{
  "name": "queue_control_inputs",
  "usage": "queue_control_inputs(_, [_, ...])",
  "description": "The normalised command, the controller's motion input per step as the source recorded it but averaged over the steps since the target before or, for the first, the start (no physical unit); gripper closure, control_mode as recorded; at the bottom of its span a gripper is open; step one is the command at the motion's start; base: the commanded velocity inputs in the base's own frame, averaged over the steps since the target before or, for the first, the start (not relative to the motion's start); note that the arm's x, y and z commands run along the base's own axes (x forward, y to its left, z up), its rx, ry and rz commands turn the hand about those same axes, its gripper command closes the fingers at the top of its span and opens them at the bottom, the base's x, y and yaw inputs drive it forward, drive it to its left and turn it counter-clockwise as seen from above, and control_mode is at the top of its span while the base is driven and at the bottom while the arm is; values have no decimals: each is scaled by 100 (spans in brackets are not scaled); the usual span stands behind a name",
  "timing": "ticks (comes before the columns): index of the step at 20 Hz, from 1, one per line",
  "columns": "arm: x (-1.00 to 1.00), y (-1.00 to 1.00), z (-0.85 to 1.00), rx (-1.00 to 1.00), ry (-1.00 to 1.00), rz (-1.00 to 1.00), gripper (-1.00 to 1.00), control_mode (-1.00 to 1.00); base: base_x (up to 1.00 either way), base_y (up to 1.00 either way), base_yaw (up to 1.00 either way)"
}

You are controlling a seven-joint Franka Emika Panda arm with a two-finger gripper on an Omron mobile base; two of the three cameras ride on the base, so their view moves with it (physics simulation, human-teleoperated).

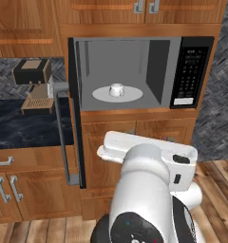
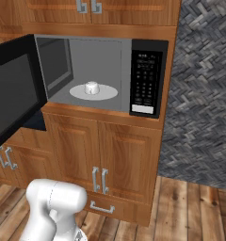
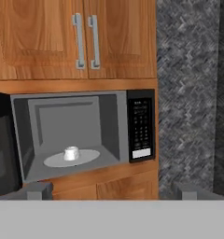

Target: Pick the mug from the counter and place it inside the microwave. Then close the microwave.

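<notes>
The white mug (image 1: 116,89) (image 2: 91,87) (image 3: 71,153) stands upside down on the round light-grey turntable (image 1: 99,95) inside the black microwave (image 1: 194,71) (image 2: 148,77) (image 3: 141,126). The microwave door (image 1: 75,118) (image 2: 13,89) is swung wide open to the left, its long silver handle (image 1: 62,137) facing left. My gripper (image 3: 115,191) is open, well back from the oven and level with its lower edge, with nothing between its fingertips (image 3: 39,190). The black marble counter (image 1: 21,123) lies to the left of the microwave.
A brown-and-black coffee machine (image 1: 33,80) stands on the counter just left of the open door. Wooden cabinets with silver handles (image 2: 100,180) sit below and above the oven (image 3: 86,42). A grey woven wall (image 2: 199,94) is on the right, over wooden floor.
</notes>
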Motion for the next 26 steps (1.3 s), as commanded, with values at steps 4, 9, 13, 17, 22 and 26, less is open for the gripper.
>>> queue_control_inputs(4, [-49,34,0,-1,-12,-16,-100,-100,0,0,0])
queue_control_inputs(9, [-21,29,-2,-10,2,-8,-100,-100,0,0,0])
queue_control_inputs(13, [0,44,-8,-18,14,-1,-100,-100,0,0,0])
queue_control_inputs(17, [0,47,-16,-21,16,0,-100,-100,0,0,0])
queue_control_inputs(22, [0,51,-22,-19,13,-3,-100,-100,0,0,0])
queue_control_inputs(26, [4,47,-21,-15,4,-13,-100,-100,0,0,0])
